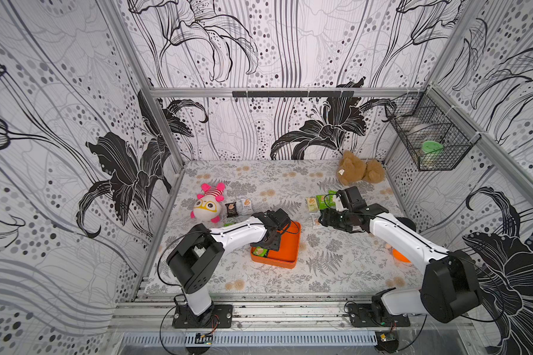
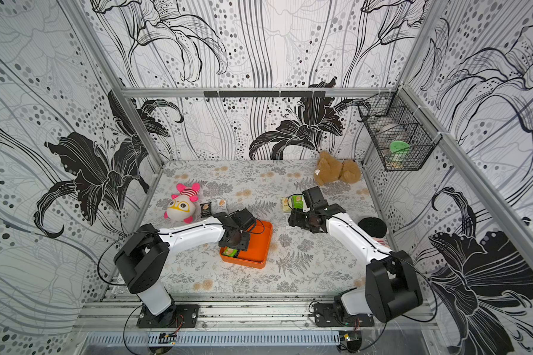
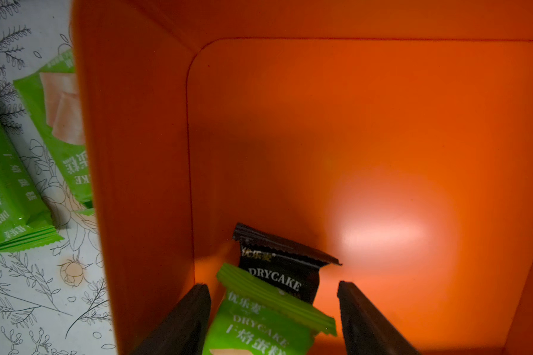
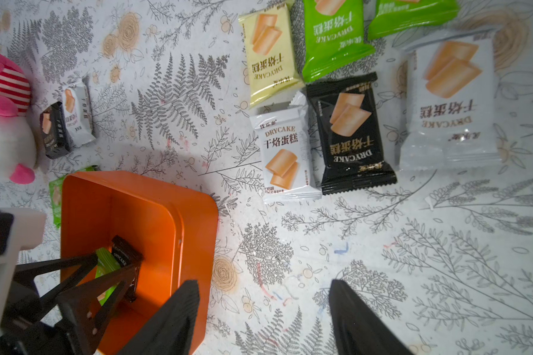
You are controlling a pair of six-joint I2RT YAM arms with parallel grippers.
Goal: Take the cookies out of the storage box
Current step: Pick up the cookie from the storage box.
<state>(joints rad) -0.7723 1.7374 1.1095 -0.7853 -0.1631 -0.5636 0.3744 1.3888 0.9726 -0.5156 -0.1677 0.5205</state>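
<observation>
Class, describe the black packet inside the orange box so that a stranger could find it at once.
Find the orange storage box in the middle of the table. In the corner under the left gripper lie two packets. Yours is the black packet, partly covered by the green packet.

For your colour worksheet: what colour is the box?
The box is bright orange, as seen in the right wrist view.

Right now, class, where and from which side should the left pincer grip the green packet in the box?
Likely across its side edges, from above: the green packet lies atop the black packet beside the storage box wall, straddled by the open left pincer.
</observation>
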